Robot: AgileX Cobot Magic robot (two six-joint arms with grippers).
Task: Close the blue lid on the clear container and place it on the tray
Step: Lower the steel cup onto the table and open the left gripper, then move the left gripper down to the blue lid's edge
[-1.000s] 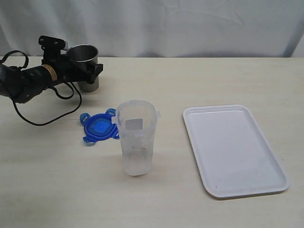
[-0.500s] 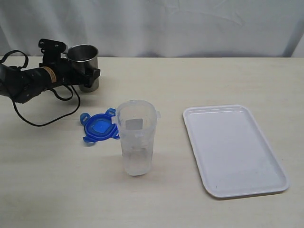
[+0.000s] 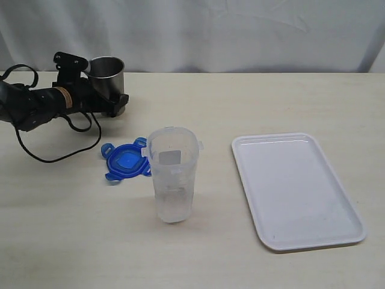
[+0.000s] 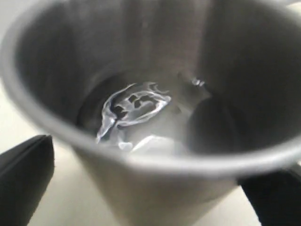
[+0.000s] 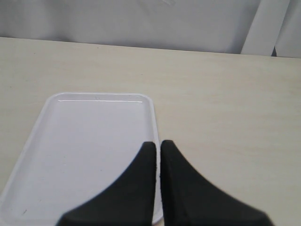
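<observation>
Straddling a steel cup [image 3: 107, 69] near the far left corner of the surface [image 3: 240, 102], the left claw [image 3: 114, 93] stands wide, one finger on either side of the cup. The clear container [image 3: 173, 180] stands upright and uncovered mid-surface. The blue lid [image 3: 124, 161] lies flat just beside it, toward the left edge. The tray [image 3: 295, 189] lies toward the right edge, with the right claw [image 5: 157, 150] pressed closed short of it, holding nothing.

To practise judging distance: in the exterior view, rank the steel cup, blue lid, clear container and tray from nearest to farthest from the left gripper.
1. Steel cup, far left, inside the open left gripper.
2. Blue lid, left of centre.
3. Clear container, centre, just past the lid.
4. Tray, right side.
</observation>
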